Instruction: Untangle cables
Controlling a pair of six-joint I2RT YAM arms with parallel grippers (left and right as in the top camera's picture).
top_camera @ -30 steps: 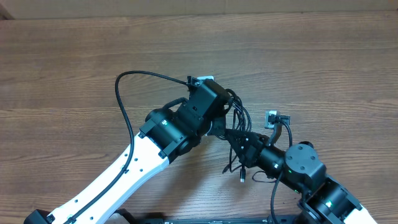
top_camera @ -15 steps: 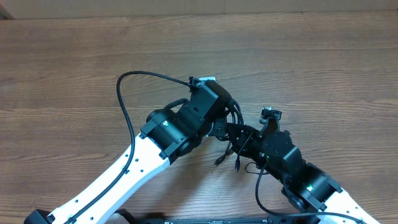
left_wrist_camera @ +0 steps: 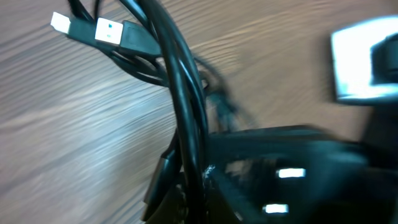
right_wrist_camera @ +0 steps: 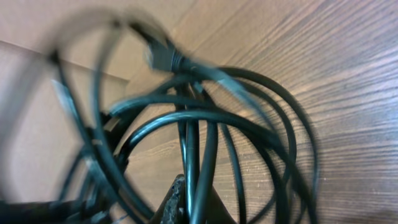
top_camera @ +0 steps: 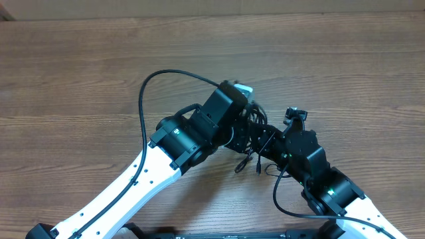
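Observation:
The cables (top_camera: 255, 141) form a dark knot of thin black cords between my two grippers at the table's middle, and two plug ends (top_camera: 247, 166) dangle below it. My left gripper (top_camera: 246, 129) is shut on the bunch. In the left wrist view two cords (left_wrist_camera: 184, 106) rise from the jaws, and silver-tipped plugs (left_wrist_camera: 87, 28) lie at the upper left. My right gripper (top_camera: 267, 145) is shut on the cables too. In the right wrist view two cords (right_wrist_camera: 198, 155) pass between its fingertips (right_wrist_camera: 180, 200), with wide blurred loops (right_wrist_camera: 261, 130) above the wood.
The wooden table (top_camera: 80, 73) stretches to all sides. A thick black arm cable (top_camera: 149, 89) arcs over the left arm (top_camera: 153, 172). The right arm (top_camera: 332, 192) comes in from the bottom right, its wrist close against the left wrist.
The left wrist has shifted right with the bunch. The right gripper has dropped and swung forward, closer to the left one. The dangling plugs moved slightly up in the overhead view.

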